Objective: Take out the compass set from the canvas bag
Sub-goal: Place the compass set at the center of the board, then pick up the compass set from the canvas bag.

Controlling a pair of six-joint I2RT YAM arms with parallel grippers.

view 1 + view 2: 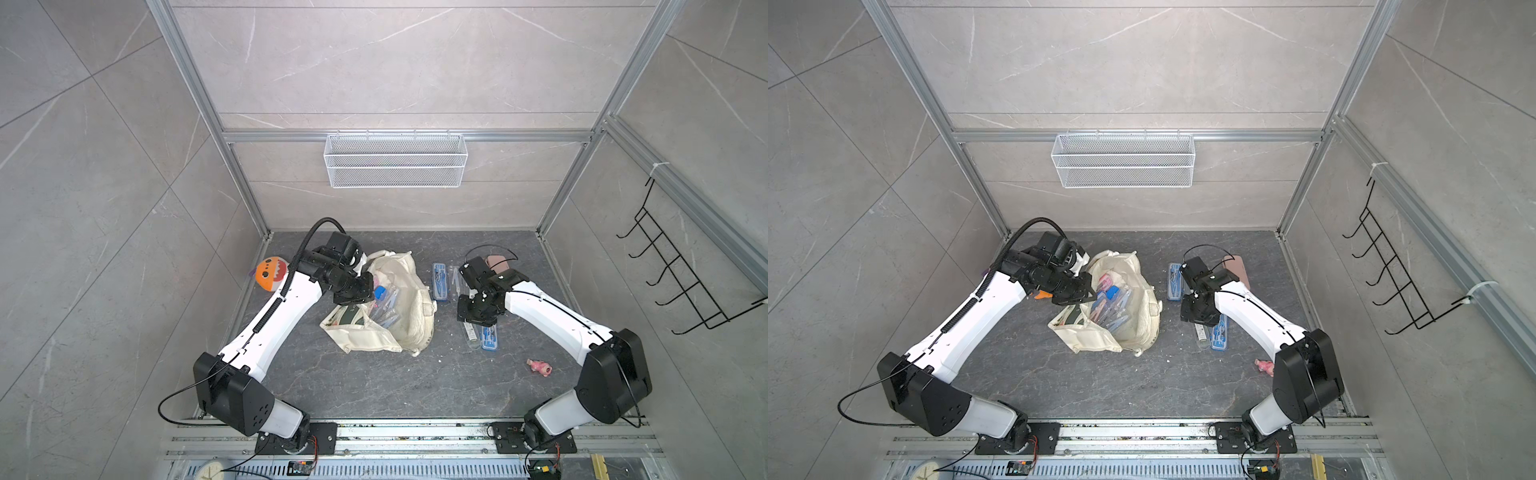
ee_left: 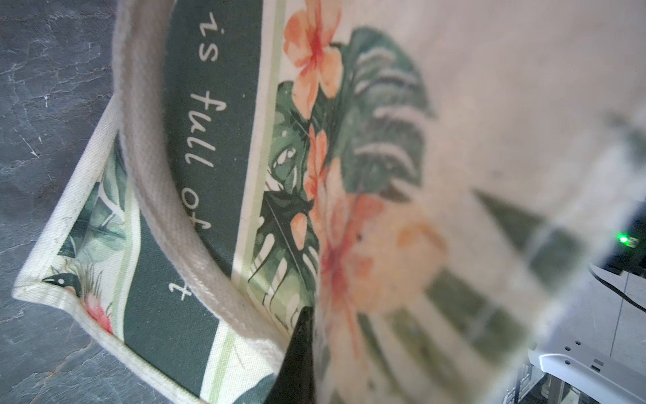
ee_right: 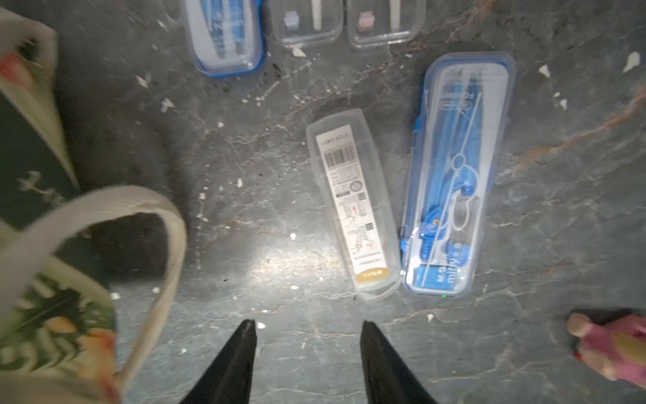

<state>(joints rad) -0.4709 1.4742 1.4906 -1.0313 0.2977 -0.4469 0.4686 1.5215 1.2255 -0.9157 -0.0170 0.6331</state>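
Your left gripper (image 2: 307, 314) is clamped on the cloth of the canvas bag (image 1: 409, 307), which sits open on the table (image 1: 374, 382). Your right gripper (image 3: 308, 323) hangs with jaws apart and empty, near a blue compass set (image 3: 458, 175) lying outside the bag, just beside a clear case (image 3: 353, 206).

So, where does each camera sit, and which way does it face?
Top views: high above the robot's base, looking down at the table; both arms show, bag between.
Left wrist: on the left arm, close to the bag's printed side; one finger of the left gripper, shut on the cloth, shows.
Right wrist: on the right arm, looking down at a blue case; the open right gripper shows.
Shared: top and right wrist views both show that case, the bag and a pink toy.
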